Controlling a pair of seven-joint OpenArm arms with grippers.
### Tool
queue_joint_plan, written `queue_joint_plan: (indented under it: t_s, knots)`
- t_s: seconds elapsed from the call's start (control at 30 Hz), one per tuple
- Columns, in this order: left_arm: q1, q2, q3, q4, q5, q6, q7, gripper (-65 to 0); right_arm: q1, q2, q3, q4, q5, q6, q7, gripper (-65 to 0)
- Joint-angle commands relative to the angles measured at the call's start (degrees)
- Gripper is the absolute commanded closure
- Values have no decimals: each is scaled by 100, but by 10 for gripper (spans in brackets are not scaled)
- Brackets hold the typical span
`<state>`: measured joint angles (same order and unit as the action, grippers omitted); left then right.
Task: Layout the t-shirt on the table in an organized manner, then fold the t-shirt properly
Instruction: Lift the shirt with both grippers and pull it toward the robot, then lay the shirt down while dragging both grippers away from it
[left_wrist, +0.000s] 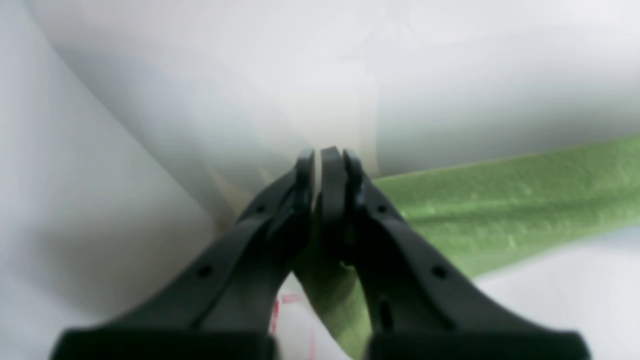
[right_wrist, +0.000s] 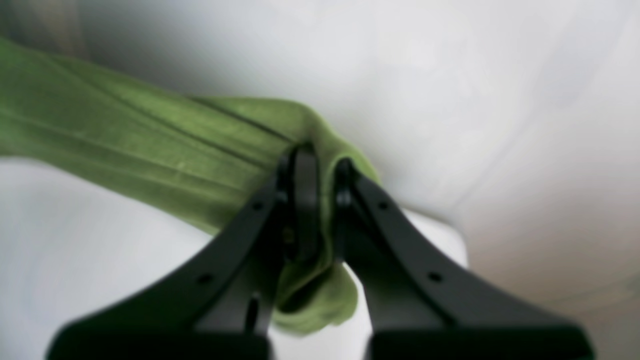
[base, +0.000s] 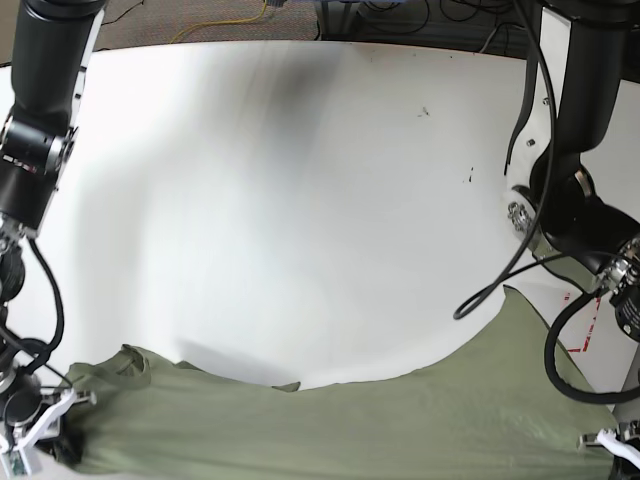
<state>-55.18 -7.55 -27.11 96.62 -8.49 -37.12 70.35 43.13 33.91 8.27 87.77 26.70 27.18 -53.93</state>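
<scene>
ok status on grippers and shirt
Left gripper shut on shirt. Right gripper shut on shirt. Shirt stretched between them along table edge. Nothing in the way.

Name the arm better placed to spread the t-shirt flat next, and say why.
Neither alone, probably: the left gripper and right gripper each pinch an edge of the t-shirt, at opposite sides of the table. The shirt lies stretched between them, so both should pull together.
</scene>
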Motion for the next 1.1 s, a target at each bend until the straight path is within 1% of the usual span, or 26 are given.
queue_joint_plan:
  t_s: [0.0, 0.07, 0.13, 0.17, 0.27, 0.4, 0.43, 0.47, 0.53, 0.67, 0.77, 0.8, 1.07]
  knots:
    - [160, -102, -10, 268, -61, 42, -129, 0, -388, 130, 364, 344, -169, -103, 96, 0]
    - [467, -111, -10, 452, -140, 42, -129, 0, -889, 121, 592, 564, -169, -103, 105, 0]
    - [784, -111, -18, 602, -166, 42, -129, 0, -1338, 33, 786, 722, -169, -103, 114, 0]
    - [951, -111, -18, 690, -166, 24, -129, 0, -1566, -90, 891, 810, -169, -103, 114, 0]
    - [1443, -111, -18, 927, -175, 16, -129, 0, -2067, -301, 1146, 1021, -169, -103, 114, 0]
    - [2173, -111, -27, 1200, -184, 7, -129, 0, -2771, -503, 1357, 1206, -178, -103, 114, 0]
    - [2261, -111, -27, 1235, -184, 7, -129, 0, -2832, -530, 1366, 1215, -178, -103, 123, 0]
    - [2560, -102, -27, 1349, -184, 7, -129, 0, -3070, -617, 1384, 1302, -178, -94, 123, 0]
    - [2894, -102, -97, 1428, -184, 7, -129, 0, -3324, -705, 1410, 1382, -204, -50, 123, 0]
    - [3465, -76, -414, 1437, -184, -11, -129, 0, -3764, -916, 1595, 1478, -204, 152, 123, 0]
    - [3905, -76, -634, 1437, -184, -222, -129, 0, -4089, -1101, 1744, 1549, -213, 232, 123, 0]
    - [3993, -76, -678, 1437, -184, -283, -129, 0, -4160, -1127, 1779, 1549, -213, 249, 123, 0]
    - [4907, -67, -1021, 1437, -184, -288, -129, 0, -4678, -1206, 1858, 1549, -213, 267, 132, 0]
